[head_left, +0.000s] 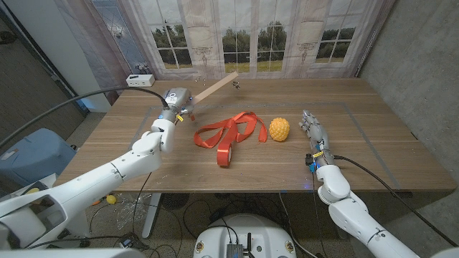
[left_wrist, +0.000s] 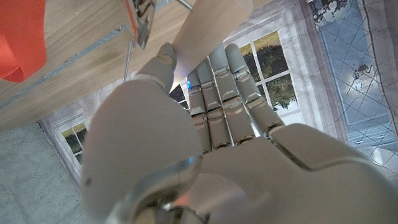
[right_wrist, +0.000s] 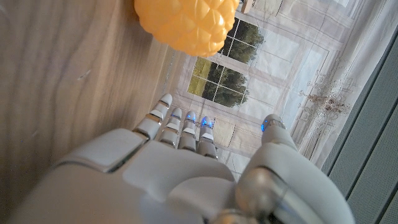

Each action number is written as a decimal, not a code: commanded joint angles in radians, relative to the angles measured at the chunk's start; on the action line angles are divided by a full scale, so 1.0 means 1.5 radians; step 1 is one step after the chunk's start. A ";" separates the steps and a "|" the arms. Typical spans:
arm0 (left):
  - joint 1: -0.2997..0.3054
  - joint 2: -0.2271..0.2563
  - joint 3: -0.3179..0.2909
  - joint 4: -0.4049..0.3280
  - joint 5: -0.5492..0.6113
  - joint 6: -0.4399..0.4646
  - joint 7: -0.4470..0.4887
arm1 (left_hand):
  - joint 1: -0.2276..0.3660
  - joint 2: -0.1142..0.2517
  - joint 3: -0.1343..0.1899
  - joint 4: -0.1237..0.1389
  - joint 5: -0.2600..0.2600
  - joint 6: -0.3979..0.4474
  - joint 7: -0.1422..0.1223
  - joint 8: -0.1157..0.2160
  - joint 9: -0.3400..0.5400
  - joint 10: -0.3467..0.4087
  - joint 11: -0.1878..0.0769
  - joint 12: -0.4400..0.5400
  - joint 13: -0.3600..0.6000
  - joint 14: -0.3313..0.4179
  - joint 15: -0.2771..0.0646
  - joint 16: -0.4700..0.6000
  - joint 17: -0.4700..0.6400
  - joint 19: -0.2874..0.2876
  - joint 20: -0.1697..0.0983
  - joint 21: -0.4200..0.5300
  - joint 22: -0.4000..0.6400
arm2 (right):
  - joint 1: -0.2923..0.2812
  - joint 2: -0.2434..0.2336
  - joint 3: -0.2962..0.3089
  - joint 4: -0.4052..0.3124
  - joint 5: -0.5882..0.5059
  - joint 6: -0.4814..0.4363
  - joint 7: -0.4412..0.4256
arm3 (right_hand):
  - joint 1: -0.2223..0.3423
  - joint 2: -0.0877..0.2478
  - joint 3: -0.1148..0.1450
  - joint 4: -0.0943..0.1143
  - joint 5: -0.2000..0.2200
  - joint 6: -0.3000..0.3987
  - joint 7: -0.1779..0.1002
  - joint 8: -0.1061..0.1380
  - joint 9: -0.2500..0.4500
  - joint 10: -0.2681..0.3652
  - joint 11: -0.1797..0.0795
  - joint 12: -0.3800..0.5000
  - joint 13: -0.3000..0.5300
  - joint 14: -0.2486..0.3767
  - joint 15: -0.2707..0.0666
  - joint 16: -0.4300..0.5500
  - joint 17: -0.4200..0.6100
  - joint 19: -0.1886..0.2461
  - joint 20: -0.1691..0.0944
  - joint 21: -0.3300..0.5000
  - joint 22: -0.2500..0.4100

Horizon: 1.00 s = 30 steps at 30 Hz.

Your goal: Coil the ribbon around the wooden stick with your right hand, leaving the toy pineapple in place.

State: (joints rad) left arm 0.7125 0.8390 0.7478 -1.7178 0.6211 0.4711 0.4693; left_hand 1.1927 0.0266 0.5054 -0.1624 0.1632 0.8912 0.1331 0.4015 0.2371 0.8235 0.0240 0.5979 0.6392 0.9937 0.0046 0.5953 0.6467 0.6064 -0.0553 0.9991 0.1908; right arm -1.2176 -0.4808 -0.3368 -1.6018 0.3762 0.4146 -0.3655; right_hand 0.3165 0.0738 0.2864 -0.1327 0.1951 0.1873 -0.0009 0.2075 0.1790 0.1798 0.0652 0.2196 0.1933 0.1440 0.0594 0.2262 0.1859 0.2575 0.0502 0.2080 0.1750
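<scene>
The left hand [head_left: 174, 101] grips the near end of the wooden stick [head_left: 215, 87] and holds it raised above the surface [head_left: 373, 150], the stick slanting up and away toward the windows. The left wrist view confirms the fingers [left_wrist: 224, 87] wrapped about the stick. Nothing is wound on the stick yet.

The ribbon [head_left: 229, 132], red, lies in loose loops on the surface just right of the left hand, with its roll nearest the robot. It is apart from the stick.

The toy pineapple [head_left: 280, 129] sits just beside the ribbon's right loop; whether the two touch cannot be told.

The right hand [head_left: 313, 135] stands near the right of the toy pineapple, fingers extended and holding nothing. The right wrist view shows the toy pineapple close ahead of its fingertips [right_wrist: 180, 118].

Assessment: the step in hand is the right hand's first reach for the ribbon. The toy pineapple lies directly between hand and ribbon, so the approach should pass on the robot's side of it, toward the roll, which is the part nearest the robot. Pinch that roll, lift it clear, and carry it to the stick without dragging the right loop against the toy. The left hand should hold the stick steady, ideally lowered toward the ribbon.
</scene>
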 commanded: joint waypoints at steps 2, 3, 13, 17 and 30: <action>0.054 0.035 -0.064 -0.014 0.034 -0.088 0.044 | 0.096 0.087 0.003 0.007 0.007 0.039 -0.047 0.005 0.086 0.030 -0.043 0.005 0.007 0.105 -0.154 -0.001 0.007 -0.012 -0.023 0.005 0.002 | -0.067 -0.032 -0.021 -0.175 -0.153 -0.139 -0.123 | 0.018 0.000 0.004 -0.011 -0.003 0.010 -0.003 0.003 0.004 0.007 -0.005 0.003 0.003 0.004 -0.002 0.003 0.002 0.003 0.007 0.003 0.002; 0.057 0.037 -0.068 -0.015 0.037 -0.092 0.046 | 0.096 0.087 0.003 0.007 0.007 0.040 -0.047 0.005 0.086 0.031 -0.044 0.005 0.007 0.105 -0.154 -0.002 0.008 -0.013 -0.023 0.006 0.002 | -0.071 -0.034 -0.024 -0.187 -0.165 -0.151 -0.130 | 0.019 0.000 0.004 -0.011 -0.003 0.010 -0.004 0.003 0.004 0.008 -0.005 0.003 0.003 0.004 -0.002 0.003 0.002 0.002 0.008 0.002 0.002; 0.097 0.055 -0.104 -0.028 0.055 -0.130 0.083 | 0.095 0.085 0.001 0.007 0.008 0.044 -0.048 0.005 0.084 0.032 -0.047 0.004 0.006 0.107 -0.155 -0.006 0.015 -0.026 -0.021 0.010 0.001 | -0.098 -0.042 -0.064 -0.286 -0.254 -0.273 -0.166 | 0.027 0.000 0.007 -0.015 -0.004 0.012 -0.007 0.002 0.004 0.013 -0.009 0.004 0.003 0.007 -0.003 0.002 0.002 0.002 0.007 0.001 0.002; 0.111 0.062 -0.116 -0.036 0.062 -0.142 0.093 | 0.095 0.084 0.000 0.007 0.008 0.046 -0.048 0.006 0.083 0.035 -0.047 0.004 0.005 0.109 -0.155 -0.007 0.018 -0.027 -0.020 0.012 0.001 | -0.103 -0.045 -0.082 -0.311 -0.288 -0.314 -0.177 | 0.030 0.000 0.008 -0.016 -0.004 0.012 -0.007 0.001 0.004 0.015 -0.010 0.004 0.003 0.007 -0.003 0.001 0.002 0.002 0.006 0.001 0.002; 0.140 0.066 -0.140 -0.038 0.078 -0.168 0.114 | 0.093 0.082 -0.002 0.007 0.008 0.047 -0.052 0.004 0.080 0.037 -0.051 0.002 0.005 0.114 -0.155 -0.012 0.026 -0.036 -0.021 0.020 0.000 | -0.125 -0.046 -0.140 -0.395 -0.407 -0.470 -0.216 | 0.039 0.000 0.011 -0.019 -0.005 0.016 -0.009 0.001 0.004 0.020 -0.011 0.003 0.004 0.006 -0.009 -0.001 0.003 0.002 0.003 0.000 0.002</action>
State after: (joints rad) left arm 0.8868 0.9297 0.5704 -1.7707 0.7158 0.2596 0.6123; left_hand 1.1927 0.0266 0.4986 -0.1556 0.1632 0.8926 0.1244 0.4044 0.2375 0.8151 0.0155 0.5997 0.6414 0.9972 0.0052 0.5803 0.6825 0.5584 -0.0537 1.0183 0.1912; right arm -1.3752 -0.5473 -0.4722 -2.0737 -0.0798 -0.0805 -0.6353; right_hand 0.3598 0.0727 0.3007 -0.1541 0.1885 0.2038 -0.0127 0.2075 0.1841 0.1991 0.0532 0.2196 0.1931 0.1519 0.0534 0.2262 0.1887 0.2592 0.0592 0.2080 0.1747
